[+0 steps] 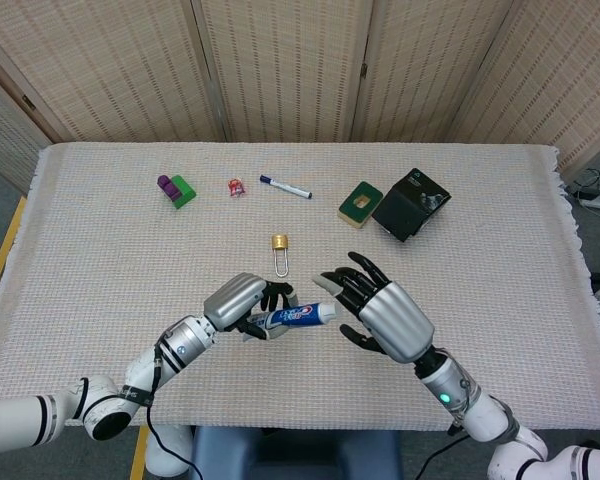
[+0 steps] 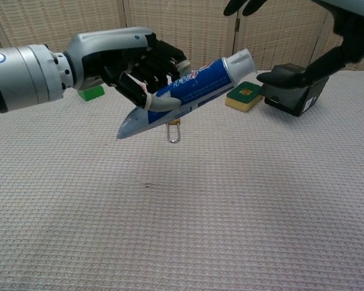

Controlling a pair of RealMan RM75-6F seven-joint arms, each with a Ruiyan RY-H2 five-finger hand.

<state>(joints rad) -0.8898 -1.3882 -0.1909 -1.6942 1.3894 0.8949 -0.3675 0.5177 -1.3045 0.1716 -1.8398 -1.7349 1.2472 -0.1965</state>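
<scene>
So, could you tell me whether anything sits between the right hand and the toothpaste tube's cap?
Nothing visible does. The right hand is open beside the cap end of the toothpaste tube, which the left hand holds above the table.

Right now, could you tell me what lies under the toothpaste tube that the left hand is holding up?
The toothpaste tube hangs clear of the table in the left hand. Beneath it is bare woven cloth, with the brass padlock just behind. The padlock's top is covered by the tube.
</scene>
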